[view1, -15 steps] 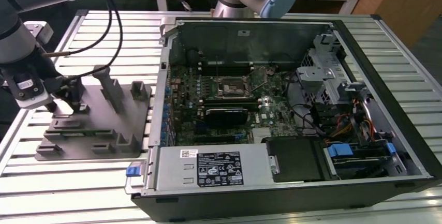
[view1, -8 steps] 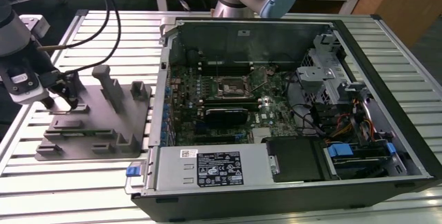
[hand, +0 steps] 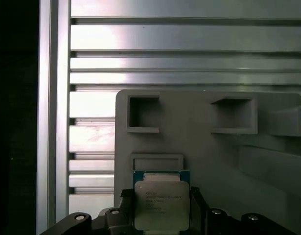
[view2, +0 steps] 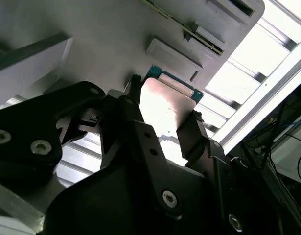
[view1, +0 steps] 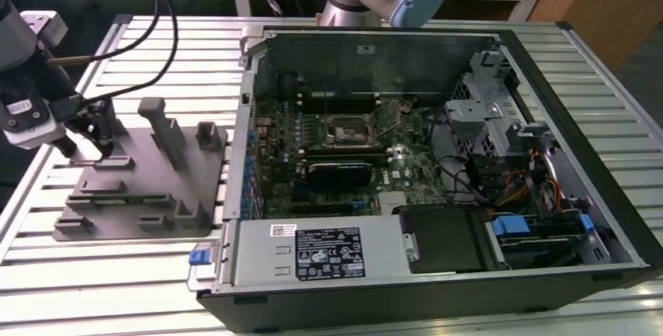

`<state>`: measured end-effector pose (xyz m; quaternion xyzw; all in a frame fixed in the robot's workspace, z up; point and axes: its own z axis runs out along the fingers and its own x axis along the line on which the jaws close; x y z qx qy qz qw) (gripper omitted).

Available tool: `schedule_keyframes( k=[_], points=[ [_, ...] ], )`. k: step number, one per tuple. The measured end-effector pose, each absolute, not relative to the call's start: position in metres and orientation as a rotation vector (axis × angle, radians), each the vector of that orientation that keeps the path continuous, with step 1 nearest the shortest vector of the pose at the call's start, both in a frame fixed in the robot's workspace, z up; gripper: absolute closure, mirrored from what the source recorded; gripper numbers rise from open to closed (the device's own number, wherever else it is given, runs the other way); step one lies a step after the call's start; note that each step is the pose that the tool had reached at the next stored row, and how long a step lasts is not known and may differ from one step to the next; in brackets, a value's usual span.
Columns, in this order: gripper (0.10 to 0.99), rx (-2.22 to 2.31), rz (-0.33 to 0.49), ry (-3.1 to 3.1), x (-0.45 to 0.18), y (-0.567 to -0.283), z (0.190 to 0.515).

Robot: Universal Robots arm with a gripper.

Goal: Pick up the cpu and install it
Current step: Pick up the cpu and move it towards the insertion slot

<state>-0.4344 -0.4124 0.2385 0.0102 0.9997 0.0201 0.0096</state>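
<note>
1. Gripper [view1: 88, 147] is at the exterior view's left, down over the far-left corner of the grey plastic tray [view1: 145, 196], well apart from the open computer case [view1: 580, 119].
2. Tool state: clenched on the cpu [hand: 161, 203]. In both wrist views the black fingers [hand: 197, 205] press on two opposite edges of the chip.
3. The cpu sits flat between the fingers, silver lid facing the first wrist camera, green rim showing at its far edge. It is just beside a shallow rectangular recess in the tray.
4. The chip is lifted clear of the tray.
5. The second wrist view shows the cpu [view2: 165, 105] from behind the fingers [view2: 189, 132], with the tray surface beyond it.
6. The motherboard [view1: 310, 142] lies inside the case. Its black socket frame [view1: 344, 128] is near the middle, with no chip in it yet.
7. Tray and case both sit on a slatted aluminium table [view1: 155, 64].
</note>
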Motion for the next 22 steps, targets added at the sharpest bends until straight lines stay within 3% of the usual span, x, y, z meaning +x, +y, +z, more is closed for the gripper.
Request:
schedule_keyframes(
  k=[22],
  points=[
    [0.545,0.031,0.063,3.106,-0.435,-0.412,0.274]
  ],
)
